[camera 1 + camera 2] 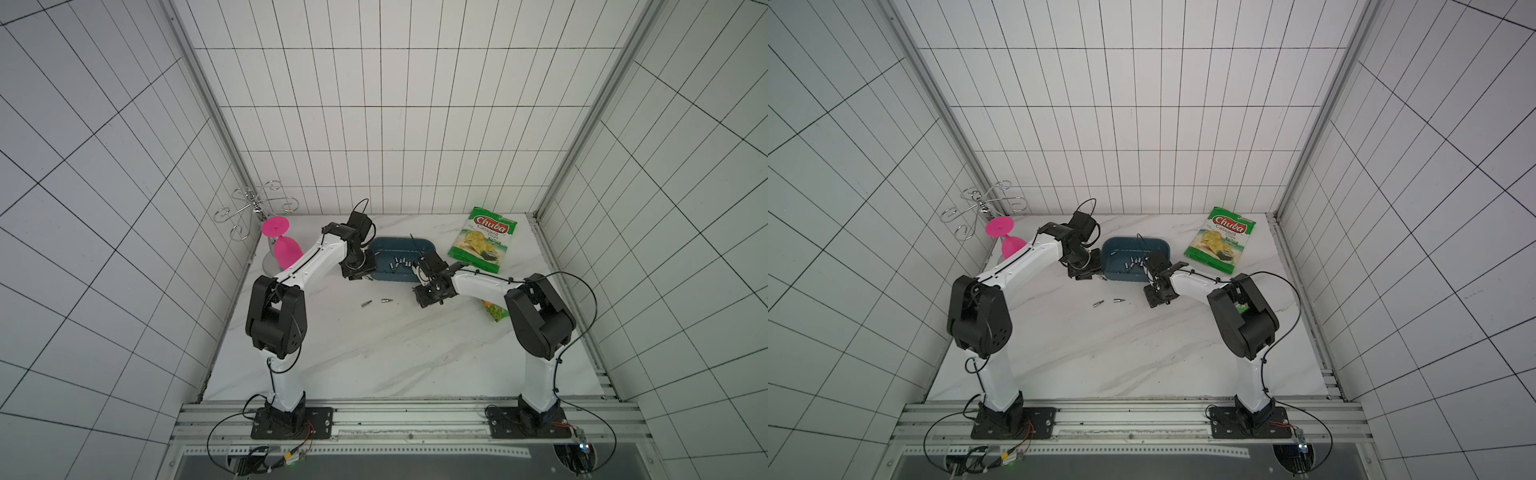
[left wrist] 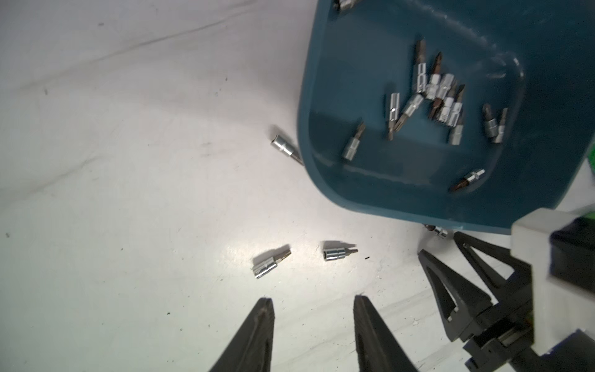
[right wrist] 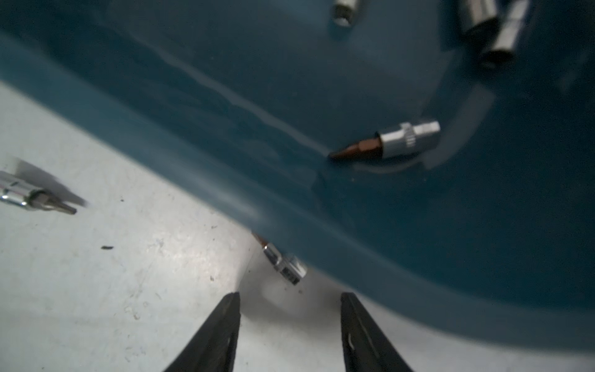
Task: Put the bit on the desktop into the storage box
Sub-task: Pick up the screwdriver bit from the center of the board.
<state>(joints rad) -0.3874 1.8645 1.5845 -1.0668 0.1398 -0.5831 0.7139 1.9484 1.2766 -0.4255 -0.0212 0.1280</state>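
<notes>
Jaws parted on both my arms, nothing gripped.
Two bits lie loose on tabletop between my arms, near storage box; another bit pokes under its rim; chip bag beyond.

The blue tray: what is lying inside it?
Small silver bits lie loose on the storage box floor, several heaped together. Anything beneath that heap is covered, so no exact count.
</notes>
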